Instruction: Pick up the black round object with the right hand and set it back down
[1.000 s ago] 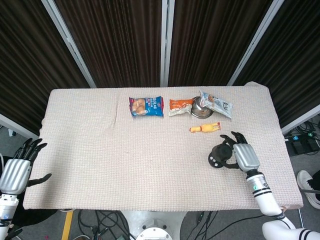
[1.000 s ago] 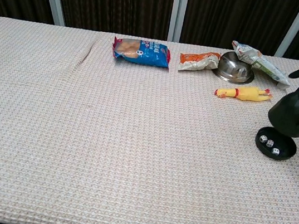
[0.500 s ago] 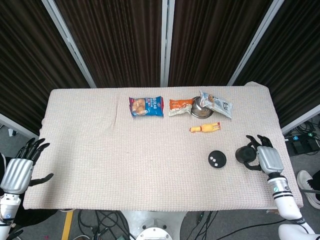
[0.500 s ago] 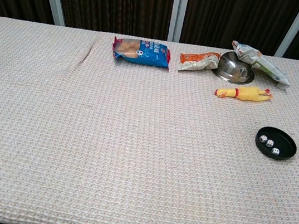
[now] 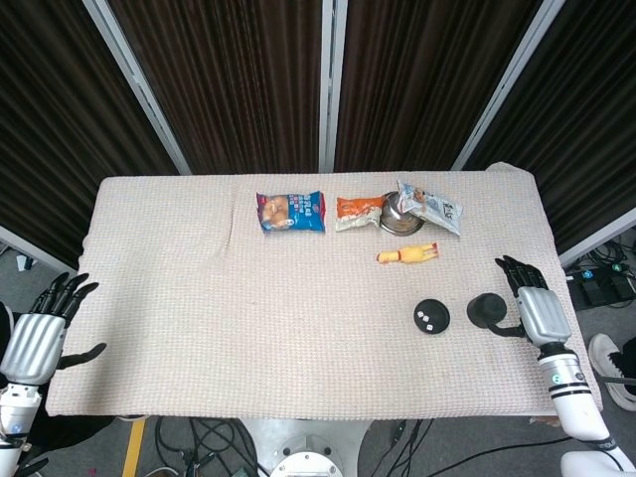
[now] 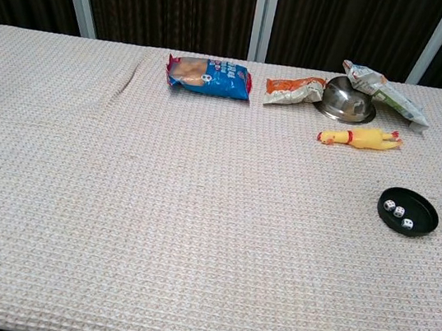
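With the black round object (image 5: pixel 485 310) out of my right hand (image 5: pixel 534 312), I have it standing near the table's right edge.

My fingers (image 5: pixel 509 266) are open beside it, so I judge it released. It sits just right of the black tray of dice (image 5: pixel 431 316), apart from it. My left hand (image 5: pixel 38 336) hangs off the table's left corner, fingers spread, holding nothing.

Bare cloth (image 5: pixel 248 318) before snack row (image 5: pixel 358 213)
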You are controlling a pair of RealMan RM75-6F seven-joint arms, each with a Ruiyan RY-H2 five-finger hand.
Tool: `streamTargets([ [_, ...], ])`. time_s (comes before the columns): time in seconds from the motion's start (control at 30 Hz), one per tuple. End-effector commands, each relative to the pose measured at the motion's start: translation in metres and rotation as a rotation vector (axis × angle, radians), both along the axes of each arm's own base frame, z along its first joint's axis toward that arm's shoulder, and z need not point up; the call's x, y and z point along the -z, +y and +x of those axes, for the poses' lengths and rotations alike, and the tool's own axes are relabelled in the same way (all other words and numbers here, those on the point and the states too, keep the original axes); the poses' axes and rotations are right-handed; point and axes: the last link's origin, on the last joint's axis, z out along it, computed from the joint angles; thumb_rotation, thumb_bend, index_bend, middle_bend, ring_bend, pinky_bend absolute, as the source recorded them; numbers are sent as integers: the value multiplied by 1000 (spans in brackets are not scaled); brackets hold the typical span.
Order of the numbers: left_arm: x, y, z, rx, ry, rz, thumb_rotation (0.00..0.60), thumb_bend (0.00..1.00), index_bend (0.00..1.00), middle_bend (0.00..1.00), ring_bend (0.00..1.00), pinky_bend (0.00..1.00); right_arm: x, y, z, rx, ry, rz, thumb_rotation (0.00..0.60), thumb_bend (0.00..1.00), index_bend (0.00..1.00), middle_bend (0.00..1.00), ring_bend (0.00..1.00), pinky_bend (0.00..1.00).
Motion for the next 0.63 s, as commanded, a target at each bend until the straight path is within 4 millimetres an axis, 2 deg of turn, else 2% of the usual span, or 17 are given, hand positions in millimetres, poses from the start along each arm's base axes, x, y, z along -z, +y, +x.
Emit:
streamTargets([
  [0.03, -2, 0, 1, 2, -1, 7, 600, 86, 157, 83, 0, 168, -21, 12, 18, -106, -7, -55, 600, 0, 0, 12, 0, 0],
  [0.1, -4, 0, 2, 2, 2, 9, 600, 86, 157, 83, 0, 168, -30, 18, 22, -146, 37, -88, 600, 0, 0, 12, 0, 0],
  [0.2, -5, 1, 2, -1, 3, 13, 600, 86, 157, 83, 0, 169, -40, 29, 22, -176, 200, -139, 600, 0, 0, 8, 0, 0],
  [0.33, -6, 1, 2, 0, 4, 18, 600, 86, 157, 83, 0, 166, -36, 48, 20, -174, 374, -164, 600, 0, 0, 5, 0, 0],
  [0.5, -5, 0, 2, -2, 1, 17, 600, 85, 157, 83, 0, 163, -28, 63, 13, -155, 425, -186, 600, 0, 0, 4, 0, 0],
  [0.63, -4, -1, 0, -7, 2, 13, 600, 86, 157, 83, 0, 163, -28, 65, 11, -158, 414, -194, 600, 0, 0, 4, 0, 0],
])
